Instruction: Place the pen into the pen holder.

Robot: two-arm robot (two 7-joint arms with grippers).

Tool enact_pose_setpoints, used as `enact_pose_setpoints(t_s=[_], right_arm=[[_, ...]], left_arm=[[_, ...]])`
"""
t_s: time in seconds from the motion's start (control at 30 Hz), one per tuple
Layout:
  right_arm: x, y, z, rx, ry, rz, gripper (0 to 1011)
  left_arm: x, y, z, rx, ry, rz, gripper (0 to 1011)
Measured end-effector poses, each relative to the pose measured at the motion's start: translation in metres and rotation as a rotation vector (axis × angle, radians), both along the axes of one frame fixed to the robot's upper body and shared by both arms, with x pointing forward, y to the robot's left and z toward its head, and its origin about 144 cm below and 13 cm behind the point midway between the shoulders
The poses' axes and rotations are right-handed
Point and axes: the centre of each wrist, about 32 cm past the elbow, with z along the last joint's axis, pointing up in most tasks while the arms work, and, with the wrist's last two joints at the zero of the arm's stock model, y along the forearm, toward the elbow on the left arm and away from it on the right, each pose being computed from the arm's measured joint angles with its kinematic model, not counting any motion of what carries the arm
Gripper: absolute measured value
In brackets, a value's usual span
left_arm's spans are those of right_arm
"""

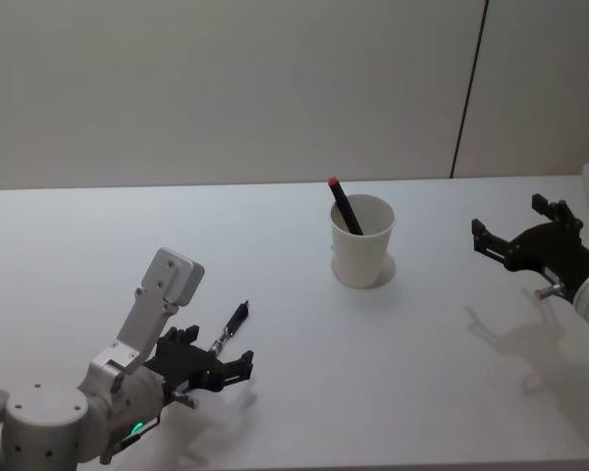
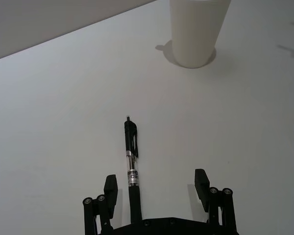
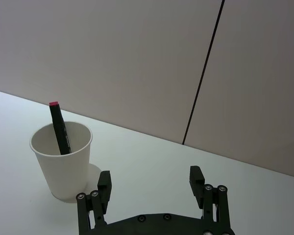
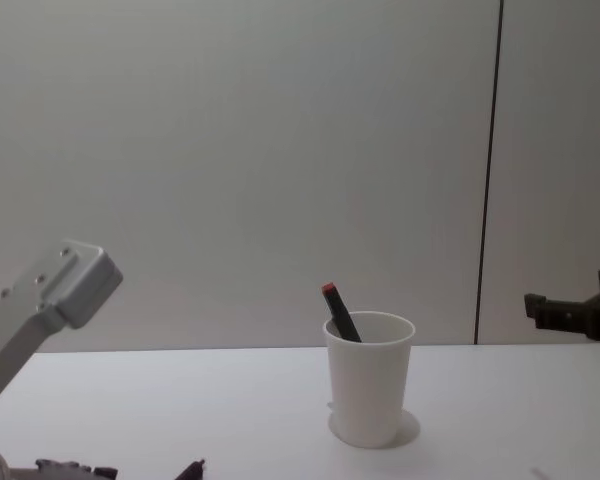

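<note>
**Pen on the table between the open left gripper's fingers**

The left gripper (image 2: 156, 182) sat low over the table (image 1: 422, 392) at the near left, its jaws spread wide and gripping nothing. A black pen (image 2: 131, 156) lay flat on the table between its fingers, closer to one finger than the other, with its clicker end pointing away from the gripper. That white cup stood upright near the table's middle, well apart from the pen, with a red-tipped pen (image 1: 345, 208) leaning inside it. The right gripper (image 3: 150, 176) hung above the table to the cup's right, wide open and empty.
</note>
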Motion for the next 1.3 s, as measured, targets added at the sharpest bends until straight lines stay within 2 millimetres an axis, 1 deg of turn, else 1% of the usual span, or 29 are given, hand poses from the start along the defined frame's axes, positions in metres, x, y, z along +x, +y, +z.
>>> enact_pose_setpoints(t_s=[1.3], right_arm=[[0.0, 0.0, 0.0, 0.0, 0.0, 0.0, 1001]], left_arm=[[0.013, 0.015, -0.009, 0.02, 0.039, -0.014, 1003]])
